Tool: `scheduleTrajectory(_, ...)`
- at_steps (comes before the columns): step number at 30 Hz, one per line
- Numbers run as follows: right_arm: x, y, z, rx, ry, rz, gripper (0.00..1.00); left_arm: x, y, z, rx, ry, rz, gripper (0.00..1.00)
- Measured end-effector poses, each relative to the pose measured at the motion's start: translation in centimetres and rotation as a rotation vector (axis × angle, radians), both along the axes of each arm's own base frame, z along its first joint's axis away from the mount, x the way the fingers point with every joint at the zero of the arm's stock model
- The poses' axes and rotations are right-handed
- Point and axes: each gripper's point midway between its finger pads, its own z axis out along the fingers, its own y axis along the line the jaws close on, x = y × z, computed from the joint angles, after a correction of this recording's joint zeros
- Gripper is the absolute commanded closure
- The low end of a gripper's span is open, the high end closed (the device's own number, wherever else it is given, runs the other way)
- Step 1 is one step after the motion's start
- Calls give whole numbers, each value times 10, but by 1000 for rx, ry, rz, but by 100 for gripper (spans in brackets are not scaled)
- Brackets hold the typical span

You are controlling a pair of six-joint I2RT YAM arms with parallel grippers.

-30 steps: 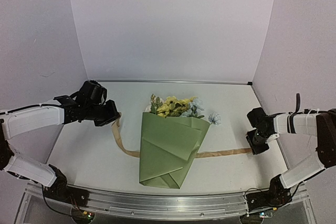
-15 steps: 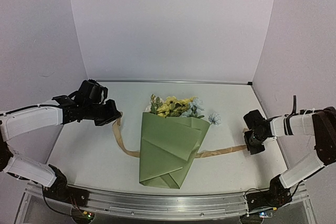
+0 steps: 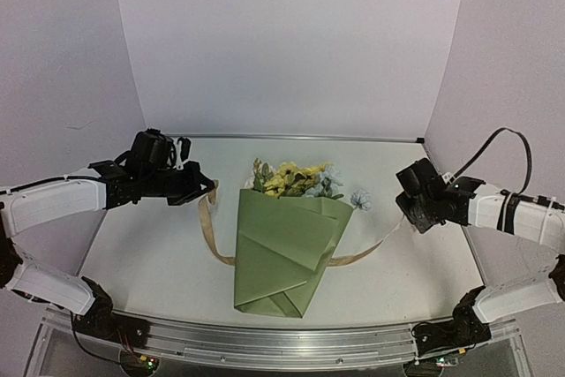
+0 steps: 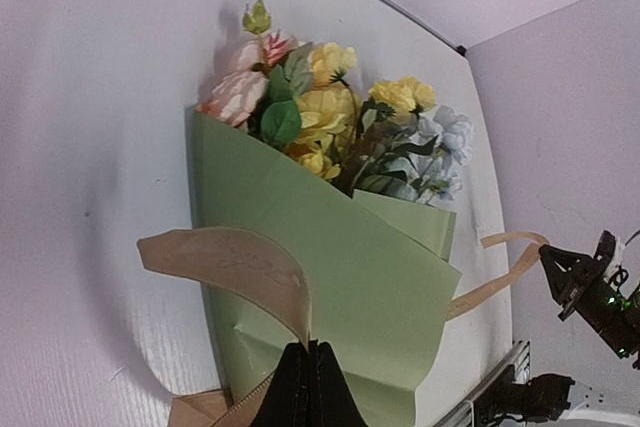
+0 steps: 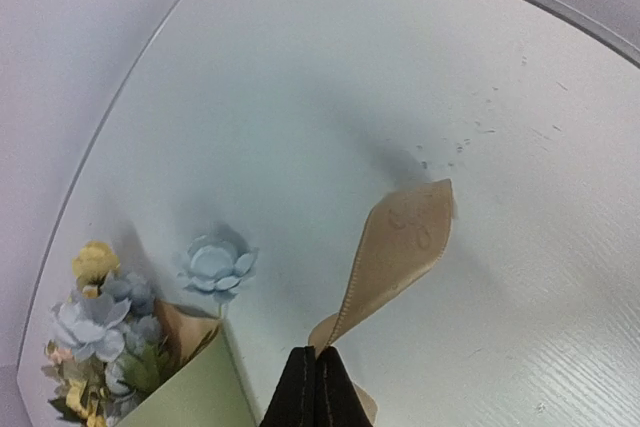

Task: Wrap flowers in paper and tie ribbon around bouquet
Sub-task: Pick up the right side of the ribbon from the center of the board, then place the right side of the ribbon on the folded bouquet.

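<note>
The bouquet lies in the middle of the table, a cone of olive-green paper (image 3: 287, 245) with the yellow and pale blue flowers (image 3: 291, 178) at its far, open end. The tan ribbon (image 3: 210, 227) runs under the cone and comes out on both sides. My left gripper (image 3: 199, 193) is shut on the ribbon's left end (image 4: 235, 257), held above the table to the left of the cone; its fingertips (image 4: 308, 349) pinch the strip. My right gripper (image 3: 409, 215) is shut on the right end (image 5: 405, 237), lifted off the table to the right of the cone.
One pale blue bloom (image 3: 360, 199) sticks out of the bouquet to the right of the cone's mouth, also in the right wrist view (image 5: 215, 262). White walls close the table (image 3: 150, 253) on three sides. A metal rail (image 3: 282, 342) runs along the near edge.
My right gripper closed on the ribbon's right end and raised it up and inward, off the table. My left gripper shifted slightly toward the cone, lifting its end of the ribbon.
</note>
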Motion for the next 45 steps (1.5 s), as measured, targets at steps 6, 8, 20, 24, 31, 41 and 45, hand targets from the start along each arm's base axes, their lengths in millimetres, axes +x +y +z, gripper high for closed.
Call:
scheduleTrajectory(6, -9, 63, 25, -61, -84, 265, 100, -8, -36, 10, -78, -46, -130, 100)
scheduleTrajectory(8, -8, 85, 30, -53, -105, 353, 100, -15, -54, 14, -101, -71, -188, 100)
scheduleTrajectory(20, 29, 241, 49, 151, -163, 838, 100, -78, -166, -6, -95, -200, -583, 100)
scheduleTrajectory(24, 27, 254, 49, 178, -151, 908, 100, -82, -194, -29, -50, -189, -672, 100)
scheduleTrajectory(31, 34, 274, 54, 233, -145, 996, 96, -91, -223, -22, -41, -238, -799, 100)
scheduleTrajectory(41, 38, 301, 40, 315, -73, 1116, 90, -80, -210, -35, -34, -214, -755, 100)
scheduleTrajectory(45, 29, 311, 26, 338, -29, 1156, 89, -97, -196, -48, -59, -199, -739, 100)
